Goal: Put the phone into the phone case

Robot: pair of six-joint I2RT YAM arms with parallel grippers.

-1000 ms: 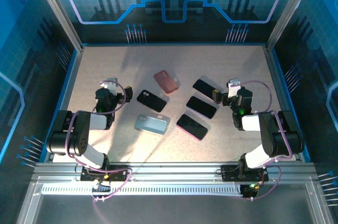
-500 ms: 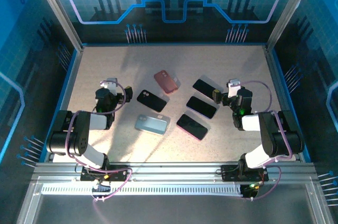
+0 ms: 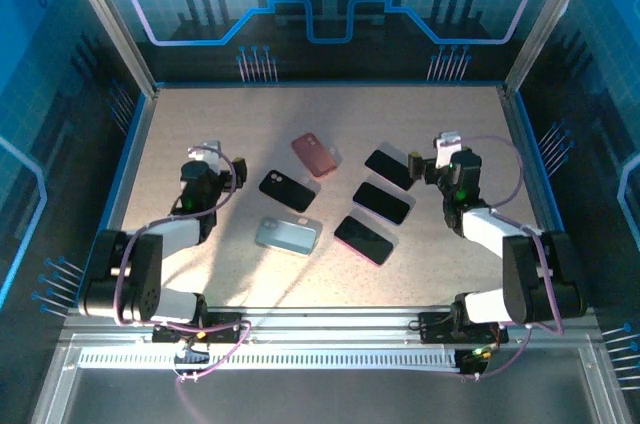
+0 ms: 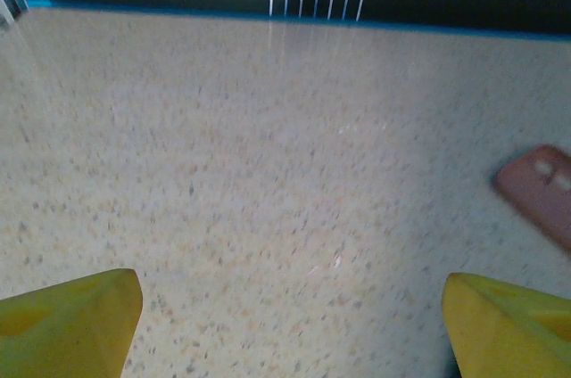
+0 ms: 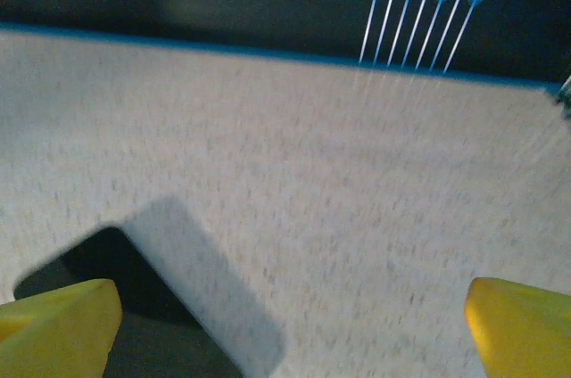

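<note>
From above, my left pincer (image 3: 207,157) hangs over the left of the speckled bench (image 3: 230,114). My right pincer (image 3: 446,147) is just beside a flat black phone (image 3: 388,166), and a dusty-pink soft phone case (image 3: 315,154) lies mid-bench.

Left wrist: the yellow fingers (image 4: 67,324) are spread wide and hold nothing, with bare bench up to the blue back edge (image 4: 134,5).

Right wrist: the fingers are equally wide and empty, with the phone beside the lower-left finger.

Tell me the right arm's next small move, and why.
Probably shift the right gripper slightly left and lower it over the black phone. The gripper stands open and empty, and the phone lies flat just to its left, at the lower left of the wrist view, not yet within its grasp.
</note>
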